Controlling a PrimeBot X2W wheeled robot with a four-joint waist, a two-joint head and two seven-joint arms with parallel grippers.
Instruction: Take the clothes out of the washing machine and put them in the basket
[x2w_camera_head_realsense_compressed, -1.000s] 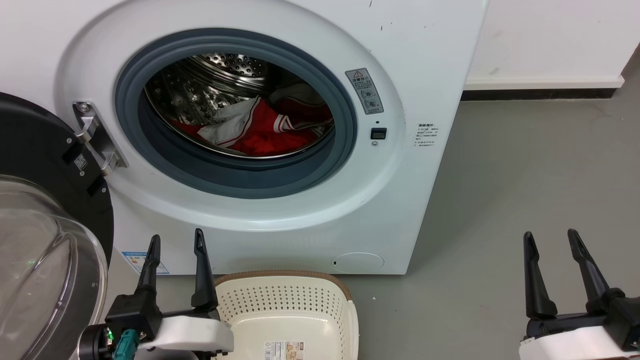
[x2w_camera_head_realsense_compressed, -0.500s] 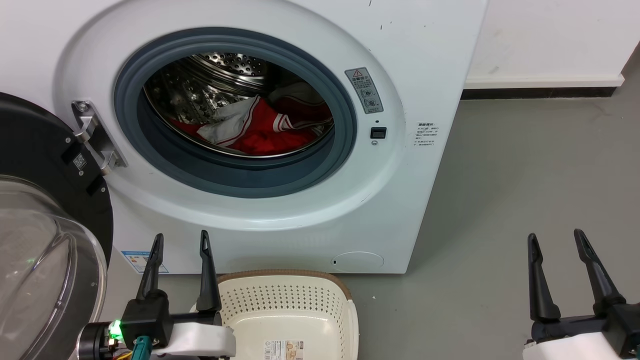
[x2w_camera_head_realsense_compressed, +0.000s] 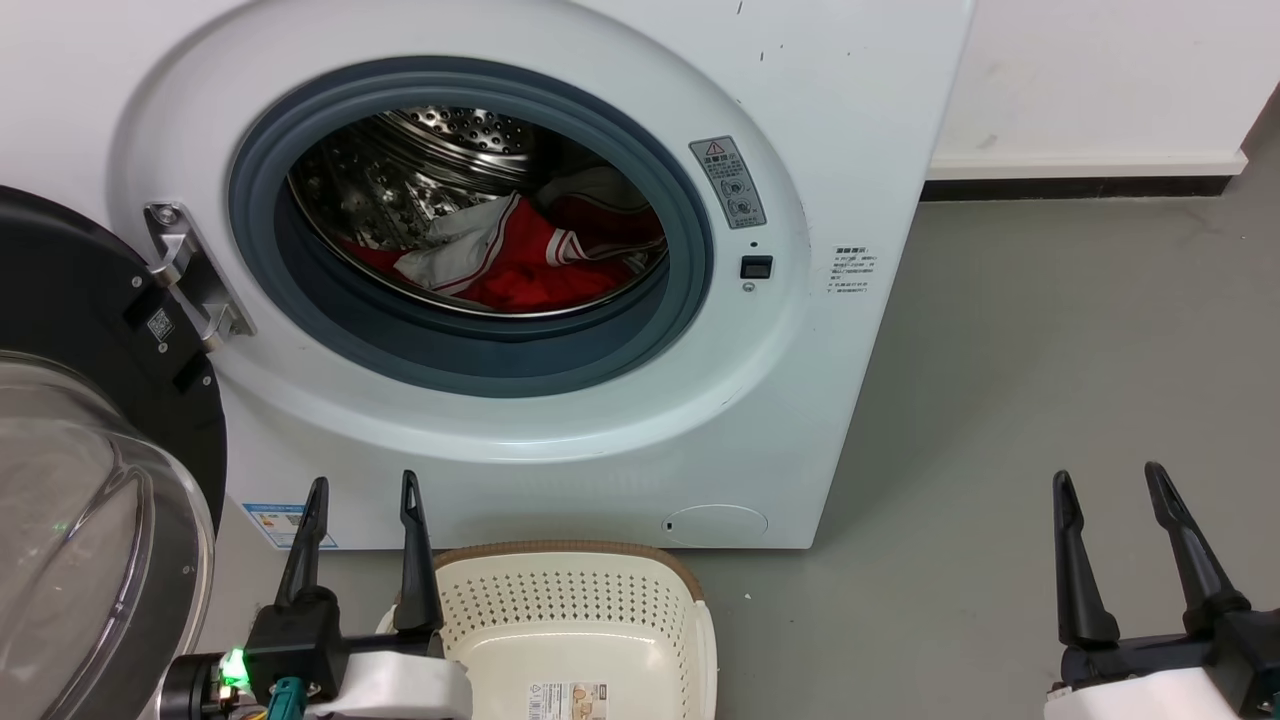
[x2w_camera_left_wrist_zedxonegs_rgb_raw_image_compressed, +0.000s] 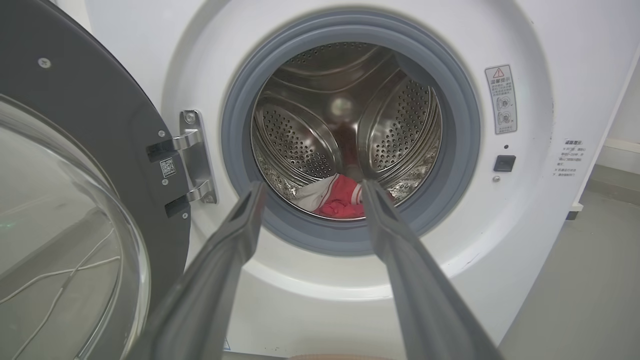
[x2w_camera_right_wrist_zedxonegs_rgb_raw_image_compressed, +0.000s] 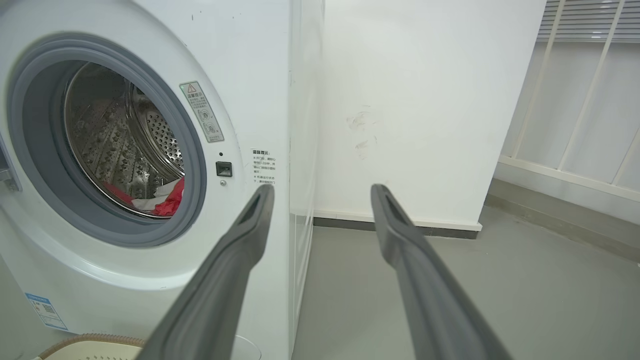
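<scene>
The washing machine (x2w_camera_head_realsense_compressed: 860, 150) has a white body with a smooth, slightly glossy paint. Its seal (x2w_camera_head_realsense_compressed: 480, 365) looks like matt grey rubber. The drum (x2w_camera_head_realsense_compressed: 400, 180) is shiny steel with many small holes. The door (x2w_camera_head_realsense_compressed: 70, 290) has a matt black rim and clear, glossy glass, and its hinge (x2w_camera_head_realsense_compressed: 190, 270) is bright metal. The clothes (x2w_camera_head_realsense_compressed: 530, 275) are soft cloth, red with white. The basket (x2w_camera_head_realsense_compressed: 570, 600) is smooth cream plastic with a brown woven-look rim. The floor (x2w_camera_head_realsense_compressed: 1050, 380) is grey, smooth and matt. The left end effector (x2w_camera_head_realsense_compressed: 363, 480) and the right end effector (x2w_camera_head_realsense_compressed: 1108, 472) have dark matt fingers.
</scene>
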